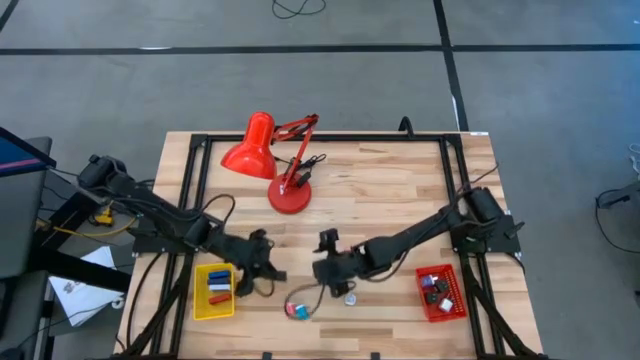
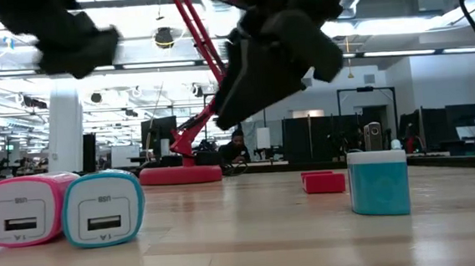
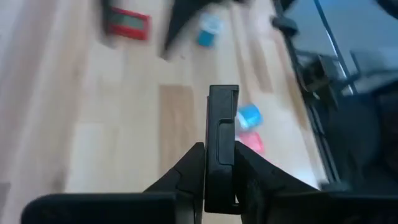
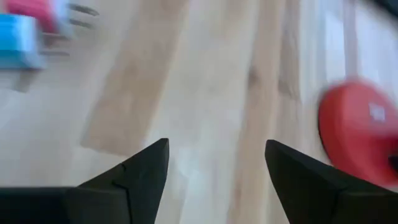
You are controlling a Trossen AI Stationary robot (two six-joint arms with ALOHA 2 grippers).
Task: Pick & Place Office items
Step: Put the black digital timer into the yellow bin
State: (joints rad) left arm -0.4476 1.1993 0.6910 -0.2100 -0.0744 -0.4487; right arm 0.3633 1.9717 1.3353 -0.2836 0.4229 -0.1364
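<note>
My left gripper (image 1: 262, 266) hangs beside the yellow tray (image 1: 199, 303) and is shut on a small black oblong block (image 3: 222, 118). Below it on the wood lie a pink charger cube (image 3: 252, 142) and a blue one (image 3: 249, 116), side by side (image 2: 21, 211) (image 2: 102, 208). My right gripper (image 4: 217, 149) is open and empty, hovering over bare wood (image 1: 328, 268) near the table's middle. A teal block (image 2: 378, 182) stands upright close to it, and a small red block (image 2: 323, 181) lies farther back. Blue, red and white pieces (image 1: 218, 285) lie in the yellow tray. My left gripper pinches the black block's lower half (image 3: 221, 177) between its two fingers (image 3: 189, 171). The block lies along the fingers and sticks out well past their tips. It is lifted clear of the table.
A red desk lamp stands on its round base (image 1: 289, 197) at the far middle of the table, also in the right wrist view (image 4: 357, 134). A red tray (image 1: 462, 305) with several small pieces sits at the near right. Bare wood shows between the two grippers.
</note>
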